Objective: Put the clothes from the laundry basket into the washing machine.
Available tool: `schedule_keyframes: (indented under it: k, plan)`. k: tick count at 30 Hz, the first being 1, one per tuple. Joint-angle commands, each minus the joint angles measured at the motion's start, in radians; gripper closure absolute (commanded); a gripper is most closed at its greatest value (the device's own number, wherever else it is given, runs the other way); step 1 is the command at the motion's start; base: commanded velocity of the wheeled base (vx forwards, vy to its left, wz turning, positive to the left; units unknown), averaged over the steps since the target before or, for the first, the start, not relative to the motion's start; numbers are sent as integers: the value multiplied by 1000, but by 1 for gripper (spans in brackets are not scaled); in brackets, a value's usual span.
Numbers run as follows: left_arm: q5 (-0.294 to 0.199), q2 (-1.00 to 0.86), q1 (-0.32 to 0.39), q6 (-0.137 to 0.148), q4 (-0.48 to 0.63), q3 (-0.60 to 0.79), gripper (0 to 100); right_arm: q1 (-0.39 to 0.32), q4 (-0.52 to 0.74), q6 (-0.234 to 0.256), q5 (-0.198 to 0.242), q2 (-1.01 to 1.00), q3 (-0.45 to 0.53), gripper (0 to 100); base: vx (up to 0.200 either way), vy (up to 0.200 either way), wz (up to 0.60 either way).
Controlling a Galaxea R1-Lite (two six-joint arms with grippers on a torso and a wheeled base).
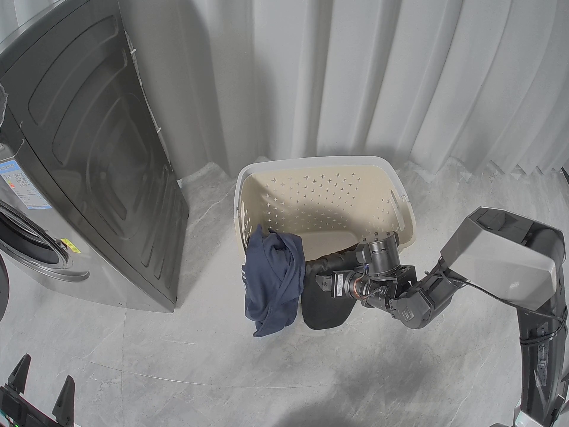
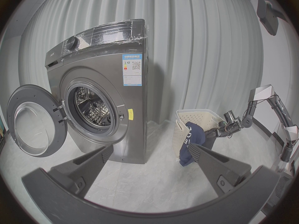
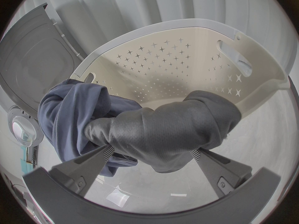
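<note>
The cream laundry basket (image 1: pixel 323 162) stands on the floor to the right of the washing machine (image 1: pixel 89 149). A navy garment (image 1: pixel 274 280) and a dark grey garment (image 1: pixel 323 306) hang over the basket's near rim. My right gripper (image 1: pixel 323 283) is at that rim, open, with its fingers (image 3: pixel 109 151) spread on either side of the grey garment (image 3: pixel 168 131), just under its bulk. The navy garment (image 3: pixel 71 109) bunches beside it. My left gripper (image 2: pixel 149 150) is low and open, holding nothing, facing the washing machine (image 2: pixel 102 87) with its round door (image 2: pixel 34 122) swung wide and the drum (image 2: pixel 92 109) showing.
White curtains (image 1: pixel 367 60) hang close behind the basket and the machine. Bare grey marble floor (image 1: pixel 195 351) stretches between the machine's front and the basket. The open door juts out on the machine's far side from the basket.
</note>
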Motion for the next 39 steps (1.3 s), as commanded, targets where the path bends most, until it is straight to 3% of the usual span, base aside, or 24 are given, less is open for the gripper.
schedule_keyframes:
  k: [1,11,16,25,27,31,36,39]
  plan:
    - [1,-10,0,2,0,16,0,-8,-1,5,1,19,-31,100,0,0,0]
    - [0,-10,0,2,0,15,0,9,-37,41,6,-2,-12,100,0,0,0]
    - [0,-10,0,3,1,15,0,52,-38,68,9,-229,152,100,0,0,0]
    - [-2,-10,-1,8,1,15,0,98,-56,50,12,-703,430,100,0,0,0]
    - [-4,-10,-1,8,1,15,0,112,-56,38,20,-779,463,100,0,0,0]
    - [-2,-10,0,9,1,15,0,113,-60,-8,79,-952,523,100,0,0,0]
    - [4,-10,0,8,-2,16,0,107,-56,-73,98,-1026,519,100,0,0,0]
    - [1,-12,2,26,0,16,0,117,-58,-113,115,-1050,537,100,-67,0,0]
